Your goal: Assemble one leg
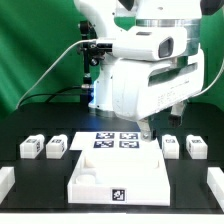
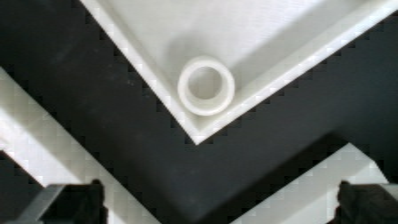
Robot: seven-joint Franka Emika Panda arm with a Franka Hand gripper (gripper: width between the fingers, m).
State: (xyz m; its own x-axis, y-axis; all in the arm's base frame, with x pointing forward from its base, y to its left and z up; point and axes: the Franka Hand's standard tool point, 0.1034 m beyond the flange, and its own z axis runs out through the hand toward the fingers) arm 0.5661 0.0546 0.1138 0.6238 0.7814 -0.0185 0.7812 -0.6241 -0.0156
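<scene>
Four small white legs with tags lie on the black table: two on the exterior view's left (image 1: 31, 147) (image 1: 56, 148) and two on its right (image 1: 171, 146) (image 1: 196, 146). My gripper (image 1: 147, 129) hangs well above the front right corner of the large white square panel (image 1: 100, 170), away from every leg. In the wrist view that panel corner (image 2: 267, 40) with its round hole (image 2: 206, 85) lies below the gripper (image 2: 217, 205). The two dark fingertips (image 2: 71, 203) stand wide apart with nothing between them. No leg shows in the wrist view.
The marker board (image 1: 115, 140) lies behind the panel, partly under the arm. White blocks sit at the table's front left (image 1: 5, 181) and front right (image 1: 215, 186) edges. The robot's body fills the middle of the exterior view.
</scene>
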